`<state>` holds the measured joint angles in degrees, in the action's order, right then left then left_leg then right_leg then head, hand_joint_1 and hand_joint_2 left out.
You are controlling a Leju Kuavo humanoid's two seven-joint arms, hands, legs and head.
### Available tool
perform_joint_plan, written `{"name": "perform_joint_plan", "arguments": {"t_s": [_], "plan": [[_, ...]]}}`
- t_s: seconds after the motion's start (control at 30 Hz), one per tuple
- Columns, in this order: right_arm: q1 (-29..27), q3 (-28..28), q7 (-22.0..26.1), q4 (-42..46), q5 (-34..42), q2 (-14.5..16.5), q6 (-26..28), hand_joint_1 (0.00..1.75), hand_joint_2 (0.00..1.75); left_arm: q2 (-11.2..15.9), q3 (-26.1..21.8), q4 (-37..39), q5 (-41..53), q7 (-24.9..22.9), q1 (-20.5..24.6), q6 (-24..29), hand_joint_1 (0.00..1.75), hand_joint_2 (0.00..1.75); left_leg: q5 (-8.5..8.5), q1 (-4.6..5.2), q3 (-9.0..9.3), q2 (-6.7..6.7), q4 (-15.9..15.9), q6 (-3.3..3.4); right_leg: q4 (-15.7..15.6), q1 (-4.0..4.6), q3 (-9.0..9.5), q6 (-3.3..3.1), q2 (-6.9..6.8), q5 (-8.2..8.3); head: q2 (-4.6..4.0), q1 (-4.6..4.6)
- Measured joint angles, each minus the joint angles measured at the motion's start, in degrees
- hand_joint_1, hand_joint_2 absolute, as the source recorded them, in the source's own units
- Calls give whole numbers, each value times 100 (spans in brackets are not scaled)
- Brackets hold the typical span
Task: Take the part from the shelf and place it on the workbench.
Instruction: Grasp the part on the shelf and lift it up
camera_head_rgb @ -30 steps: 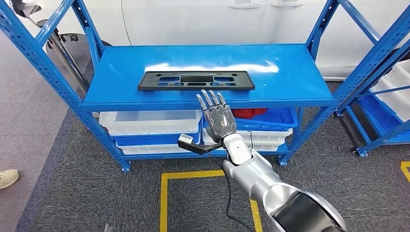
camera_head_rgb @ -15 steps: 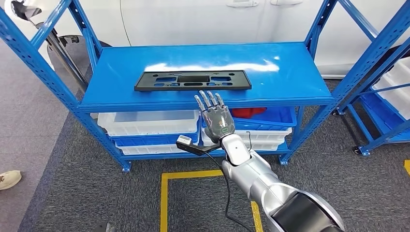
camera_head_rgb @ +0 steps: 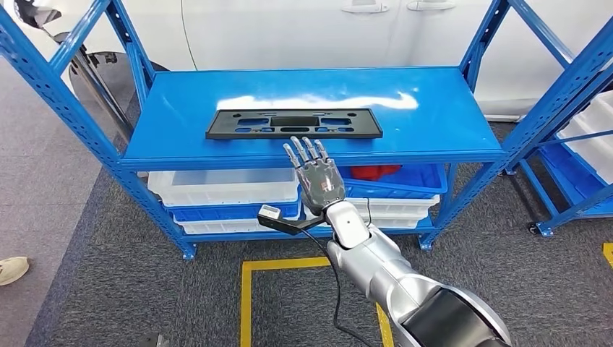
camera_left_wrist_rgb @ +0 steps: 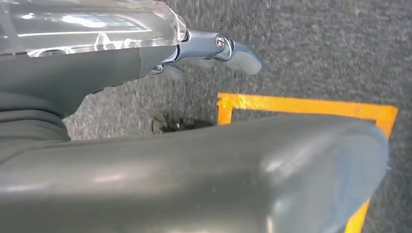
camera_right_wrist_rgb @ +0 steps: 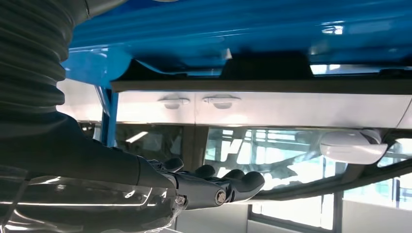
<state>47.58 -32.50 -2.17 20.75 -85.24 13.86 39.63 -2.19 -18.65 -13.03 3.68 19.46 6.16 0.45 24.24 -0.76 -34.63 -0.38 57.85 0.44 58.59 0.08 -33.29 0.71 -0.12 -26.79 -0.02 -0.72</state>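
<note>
A long black plastic part (camera_head_rgb: 294,123) with several cut-outs lies flat on the top board of the blue shelf (camera_head_rgb: 434,119), near its front edge. My right hand (camera_head_rgb: 314,173) is raised in front of that edge, just below the part, its fingers straight and apart and holding nothing. In the right wrist view the same hand (camera_right_wrist_rgb: 214,187) stretches out flat, with the black part (camera_right_wrist_rgb: 265,65) and the blue shelf (camera_right_wrist_rgb: 194,24) beyond it. My left hand (camera_left_wrist_rgb: 214,48) hangs over the carpet with nothing in it and its fingers extended.
White bins (camera_head_rgb: 224,184) and a blue bin (camera_head_rgb: 405,177) holding something red sit on the lower level. A second blue rack (camera_head_rgb: 578,137) stands at the right. A white car (camera_head_rgb: 325,29) is behind the shelf. Yellow tape (camera_head_rgb: 289,262) marks the carpet, and a person's shoe (camera_head_rgb: 13,267) is at the left.
My right hand has moved a little to the left, closer to the shelf's front edge below the part. The part has not moved.
</note>
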Motion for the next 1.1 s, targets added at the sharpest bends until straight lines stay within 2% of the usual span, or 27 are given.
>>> {"name": "perform_joint_plan", "arguments": {"t_s": [0.07,0.13,0.17,0.2,0.23,0.3,0.33,0.37,0.43,0.5,0.53,0.57,0.63,0.67,0.7,0.73,0.77,0.8,0.83,0.87,0.9,1.0,1.07,1.1], "plan": [[9,18,1,-1,-1,1,2,0,175,4,-4,0,7,4,12,-9,0,0,5,-11,22,1,-25,60,474,-20,-227,53,4,-248,0,1],[-9,34,1,-10,-1,-2,2,0,175,7,-6,0,15,5,17,-19,0,0,31,-4,31,1,-24,91,1277,-31,-670,81,5,-548,0,1],[-28,39,2,-17,-1,-4,3,0,175,7,-6,0,19,5,13,-23,0,0,44,-1,42,0,-23,96,1558,-34,-852,88,5,-592,0,0],[-45,41,3,-24,-1,-5,3,0,175,7,-6,0,21,5,8,-27,0,0,62,2,62,-4,-21,96,1632,-34,-938,85,5,-520,0,0],[-55,44,4,-28,-1,-6,4,0,175,7,-6,0,22,6,5,-27,0,0,83,4,92,-9,-20,90,1471,-33,-905,72,6,-343,0,0],[-54,53,10,-32,-1,-6,7,0,175,4,-6,0,25,10,5,-28,0,0,139,13,180,-19,-22,67,667,-19,-571,8,7,136,0,1],[-48,61,12,-33,-1,-5,8,0,175,2,-7,1,28,14,10,-29,0,0,169,22,213,-23,-20,47,294,-5,-405,-28,8,276,0,1],[-44,68,14,-33,-1,-5,9,0,175,-1,-7,1,32,20,15,-31,0,0,193,30,234,-23,-23,23,47,12,-293,-58,9,342,0,1],[-41,84,14,-35,-1,-5,11,0,175,-2,-8,1,42,30,19,-36,0,0,228,32,249,-19,-39,-35,-73,38,-242,-104,14,299,0,1],[-42,98,15,-27,-1,-2,17,0,175,2,-8,-1,51,38,19,-39,0,0,282,28,279,-6,-25,-92,-129,6,-169,-152,20,283,0,-1],[-35,108,18,-22,0,1,20,0,175,2,-8,-2,55,42,23,-42,0,0,352,26,244,0,100,-116,-168,-14,-109,-179,18,273,0,-1],[-30,115,25,-18,0,3,22,0,175,3,-8,-2,57,45,26,-43,0,0,463,20,136,3,351,-140,-201,-31,-44,-205,14,255,0,-2],[-33,125,43,-24,0,5,23,0,175,0,-12,-2,58,46,19,-43,0,0,733,-2,-288,5,1127,-183,-212,-24,44,-244,8,189,0,-3],[-47,126,49,-27,-1,7,23,0,175,0,-14,-1,58,45,7,-41,0,0,798,-8,-508,5,1452,-202,-209,-21,81,-249,10,151,0,-3],[-63,126,51,-31,-1,7,23,0,175,0,-16,-1,58,45,-4,-39,0,0,766,-11,-654,6,1606,-216,-204,-20,119,-248,14,112,0,-3],[-74,127,52,-35,-1,9,23,0,175,0,-17,0,58,45,-11,-38,0,0,613,-12,-693,6,1535,-221,-196,-20,162,-241,18,69,0,-3],[-79,127,53,-37,-1,12,23,0,175,1,-17,0,58,45,-13,-37,0,0,357,-13,-620,8,1244,-217,-184,-22,217,-228,23,15,0,-3],[-80,127,56,-39,-1,16,23,0,175,1,-18,0,58,45,-12,-37,0,0,90,-13,-486,14,847,-204,-172,-23,270,-210,24,-44,0,-2],[-74,128,60,-42,-1,22,22,0,175,2,-19,1,58,45,-7,-36,0,0,-97,-1,-337,20,489,-183,-156,-11,311,-183,25,-99,0,-2],[-67,129,63,-42,-1,30,21,0,175,2,-19,2,59,45,1,-36,0,0,-182,9,-218,23,218,-145,-145,-1,332,-154,27,-143,0,-2],[-62,131,66,-43,-1,36,20,0,175,2,-20,3,59,45,4,-35,0,0,-173,19,-160,24,87,-108,-139,12,339,-126,28,-165,0,-2],[-53,142,74,-43,-1,58,22,0,175,0,-21,4,61,46,-8,-32,0,0,-73,11,-87,8,-5,-2,-82,22,336,-47,30,-175,0,-1],[-38,152,88,-42,-1,66,24,0,175,1,-23,4,64,47,-4,-34,0,0,-33,-3,4,0,-47,57,267,7,172,3,29,-290,0,-1],[-33,158,96,-43,-1,67,24,0,175,2,-25,4,66,47,3,-35,0,0,-10,-2,40,-1,-61,80,597,-3,-22,25,29,-407,0,-1]]}}
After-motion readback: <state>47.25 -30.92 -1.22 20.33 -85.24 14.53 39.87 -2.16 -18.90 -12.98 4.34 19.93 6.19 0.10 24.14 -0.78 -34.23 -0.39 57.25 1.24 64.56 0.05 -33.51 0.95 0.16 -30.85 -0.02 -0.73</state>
